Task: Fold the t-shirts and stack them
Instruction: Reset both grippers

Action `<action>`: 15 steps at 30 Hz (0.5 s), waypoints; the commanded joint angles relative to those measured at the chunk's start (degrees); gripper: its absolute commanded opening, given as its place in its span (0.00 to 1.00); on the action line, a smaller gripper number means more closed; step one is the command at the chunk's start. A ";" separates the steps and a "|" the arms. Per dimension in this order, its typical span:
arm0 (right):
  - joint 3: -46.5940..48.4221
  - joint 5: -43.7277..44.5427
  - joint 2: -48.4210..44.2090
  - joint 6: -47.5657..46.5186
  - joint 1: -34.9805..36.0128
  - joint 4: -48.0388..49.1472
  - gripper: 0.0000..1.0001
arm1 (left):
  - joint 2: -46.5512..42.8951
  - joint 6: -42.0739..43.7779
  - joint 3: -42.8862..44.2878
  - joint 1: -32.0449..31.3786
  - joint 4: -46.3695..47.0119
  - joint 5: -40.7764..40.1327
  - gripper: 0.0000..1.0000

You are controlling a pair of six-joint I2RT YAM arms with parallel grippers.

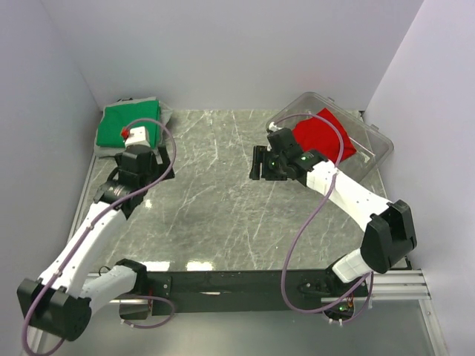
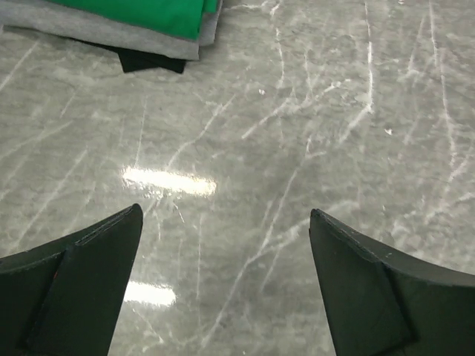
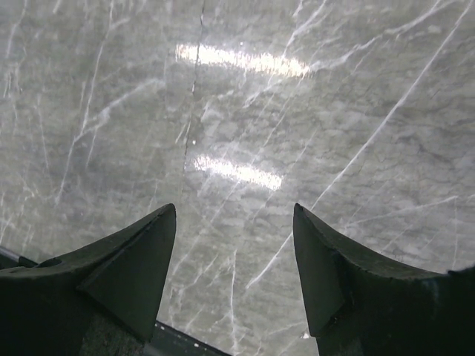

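A folded bright green t-shirt [image 1: 126, 122] lies at the far left corner on top of a folded grey t-shirt [image 1: 110, 151]. Both show at the top left of the left wrist view: the green one [image 2: 148, 11] and the grey one [image 2: 111, 33] beneath it. A red t-shirt [image 1: 323, 137] lies crumpled in the clear plastic bin [image 1: 375, 144] at the far right. My left gripper [image 1: 157, 157] is open and empty over bare table just right of the stack [image 2: 226, 222]. My right gripper [image 1: 257, 163] is open and empty over the table, left of the bin [image 3: 234, 215].
The grey marble table [image 1: 215, 200] spreads between the two arms. A black piece [image 2: 152, 63] pokes out from under the stack. White walls close in the back and sides. A dark edge [image 3: 185, 343] shows at the bottom of the right wrist view.
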 commanded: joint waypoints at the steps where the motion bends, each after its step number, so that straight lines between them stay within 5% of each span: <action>1: -1.24 2.52 -3.88 -0.35 0.23 3.09 0.71 | -3.12 -3.77 -1.81 -1.37 -0.94 -3.90 0.99; 15: -4.85 11.31 -12.14 -2.02 0.05 4.24 0.73 | -3.04 -3.78 -1.72 -2.26 1.86 -2.06 0.99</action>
